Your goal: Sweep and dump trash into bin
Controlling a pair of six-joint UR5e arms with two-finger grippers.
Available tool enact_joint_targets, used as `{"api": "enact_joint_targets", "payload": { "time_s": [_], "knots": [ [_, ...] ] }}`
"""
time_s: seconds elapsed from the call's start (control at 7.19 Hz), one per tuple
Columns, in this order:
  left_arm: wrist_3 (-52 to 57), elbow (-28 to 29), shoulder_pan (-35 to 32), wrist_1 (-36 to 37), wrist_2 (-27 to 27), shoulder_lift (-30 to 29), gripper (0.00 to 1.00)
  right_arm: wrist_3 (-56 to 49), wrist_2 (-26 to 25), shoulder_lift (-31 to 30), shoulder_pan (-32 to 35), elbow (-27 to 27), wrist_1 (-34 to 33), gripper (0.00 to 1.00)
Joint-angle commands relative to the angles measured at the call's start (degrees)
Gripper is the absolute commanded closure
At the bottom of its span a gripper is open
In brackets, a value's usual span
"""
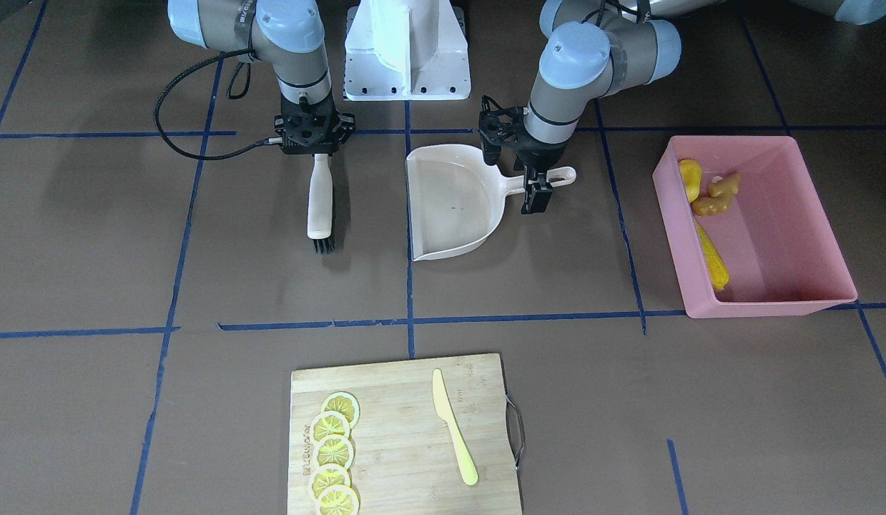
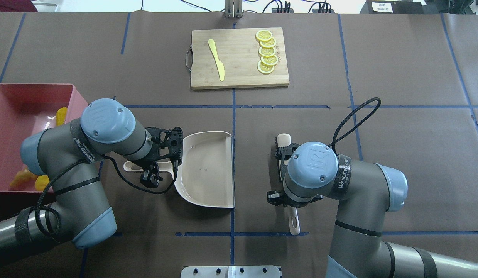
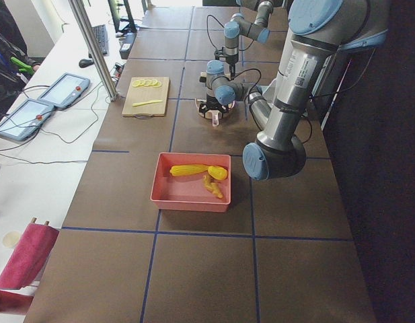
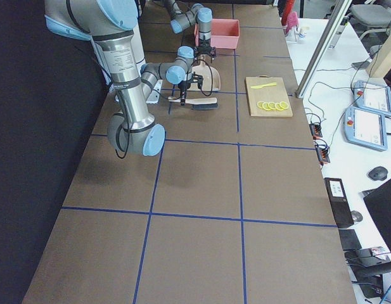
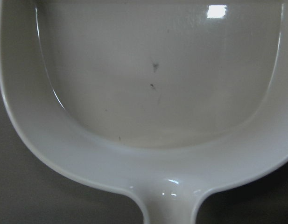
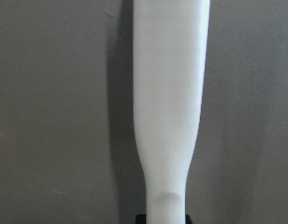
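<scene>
Three for three: corn (image 1: 711, 256), lump (image 1: 689, 179) and ginger (image 1: 718, 194) all down inside the bin (image 1: 764, 309), strung along the wall nearest the dustpan (image 1: 450, 200). Seems past the dump, then, and onto parking the tools. Dustpan flat on the table (image 1: 128, 250), empty bar a few dark specks. Left gripper (image 1: 538, 192) right at its handle, clamped or slack, cannot tell. Brush (image 1: 319, 200) flat too, well apart from the dustpan, bristles pointing away from the robot. Right gripper (image 1: 316, 146) over the handle, fingers closed on it. Next up, probably: move the left gripper over to the bin, keep the right at the brush, avoid snagging either handle. Smooth glossy plastic on the dustpan, a shallow scoop with a rounded back and a thin looped handle. Slick cream brush handle, flaring toward stiff black bristles. Tall, straight, rigid pink walls on the bin. Ridged kernels on the corn, knobbly ginger, smooth oval lump.
</scene>
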Motion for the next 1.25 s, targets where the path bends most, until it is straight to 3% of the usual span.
{"api": "enact_joint_targets", "payload": {
  "time_s": [0.0, 0.14, 0.56, 0.83, 1.11],
  "knots": [
    [0.0, -7.2, -1.3, 4.3, -0.1, 1.8, 0.00, 0.0, 0.0, -0.1, 0.1, 0.0, 0.0, 1.00],
    [-0.7, -9.9, -2.2, 6.9, 0.0, 1.8, 0.00, 0.0, 0.0, -0.2, 0.2, 0.0, 0.0, 1.00],
    [-11.6, -10.1, -10.4, 8.4, -0.2, 3.4, 0.01, 0.0, -0.1, -0.2, 0.3, -0.1, 0.0, 1.00],
    [-26.9, -10.2, -17.2, 10.5, -3.8, 9.3, 0.00, -0.1, -0.8, -0.1, 0.3, -0.2, 0.0, 1.00],
    [-28.2, -10.1, -24.6, 10.0, -7.3, 15.1, 0.00, -0.1, -0.9, -0.2, 0.2, -0.1, 0.0, 1.00]
  ]
}}
